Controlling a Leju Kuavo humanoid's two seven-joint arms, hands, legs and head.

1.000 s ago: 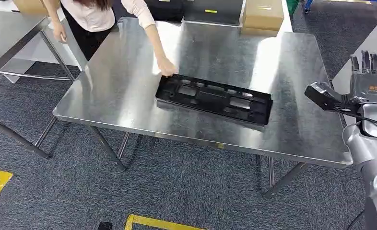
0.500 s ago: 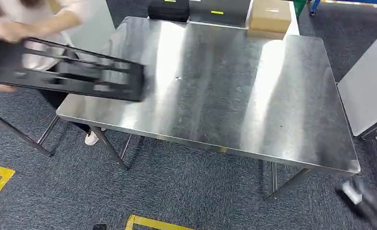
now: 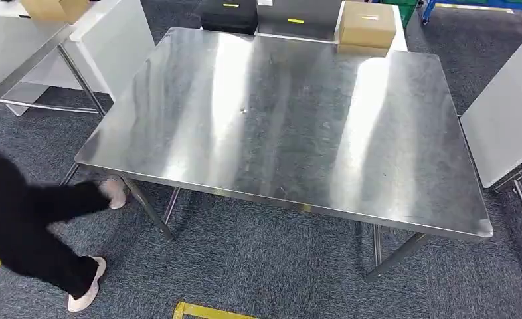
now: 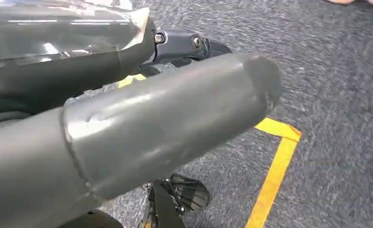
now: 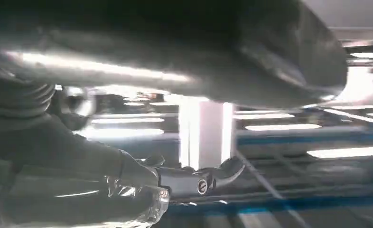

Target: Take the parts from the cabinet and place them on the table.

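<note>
Steel surface (image 3: 291,126) sits mid-frame in head view, bare metal w/ glare streaks. Cardboard box (image 3: 367,24) stands at its far edge, twd the right corner; black case (image 3: 229,13) beside the same far edge, left of the box. White panel (image 3: 504,113) stands just off the surface's right side. Person (image 3: 39,226) in dark trousers & light shoes is on the carpet off the surface's near-left corner, legs blurred.

Left robot hand (image 4: 142,128): wrist view has a thick grey thumb close to the lens over grey carpet w/ a yellow floor line (image 4: 275,166); fingers mostly hidden, can't tell if spread or curled.

Right robot hand (image 5: 175,57): blurred grey bulk, probably the thumb; fingers not readable, state can't be told.

Can't tell where the parts are from these views.
</note>
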